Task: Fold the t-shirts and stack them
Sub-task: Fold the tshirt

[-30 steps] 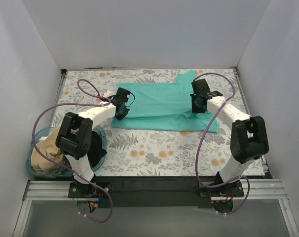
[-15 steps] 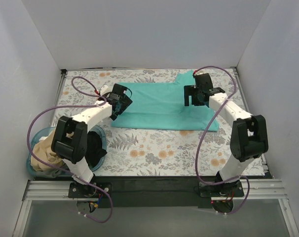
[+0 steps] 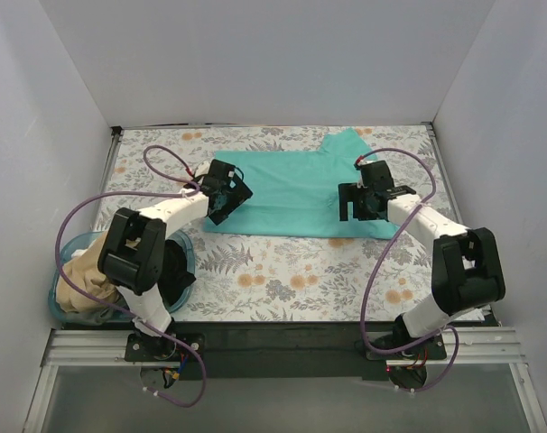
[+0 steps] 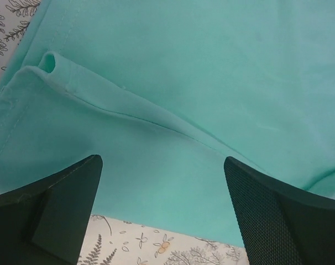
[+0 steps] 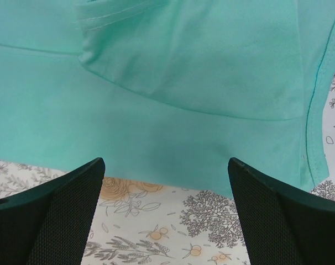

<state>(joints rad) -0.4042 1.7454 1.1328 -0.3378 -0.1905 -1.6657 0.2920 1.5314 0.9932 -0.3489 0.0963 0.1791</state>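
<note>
1. Left gripper (image 3: 225, 197): fingers spread wide with nothing between them, hovering over the left end of the teal-green t-shirt (image 3: 296, 191). In the wrist view a folded-over layer with a small open loop at its corner lies ahead of the tips. The near hem runs just under them.
2. Right gripper (image 3: 357, 201): fingers also spread and empty, over the shirt's right end. A sleeve flap lies ahead of the tips, and the near hem passes below them.
3. Tan-beige t-shirt (image 3: 78, 285): bunched in the blue basket (image 3: 190, 259), well apart from both claws, behind and outward of the left one.
4. Step in hand, as judged: folding the teal shirt, partly folded lengthwise; no grasp taken.
5. Next move likely calls for both claws to lower together, pinch the near edge at matching points, and carry it evenly to avoid skew.
6. Surface: floral-printed table cover (image 3: 282, 271), flat beneath both claws.
7. Room: plain white panels (image 3: 273, 63) on three sides.
</note>
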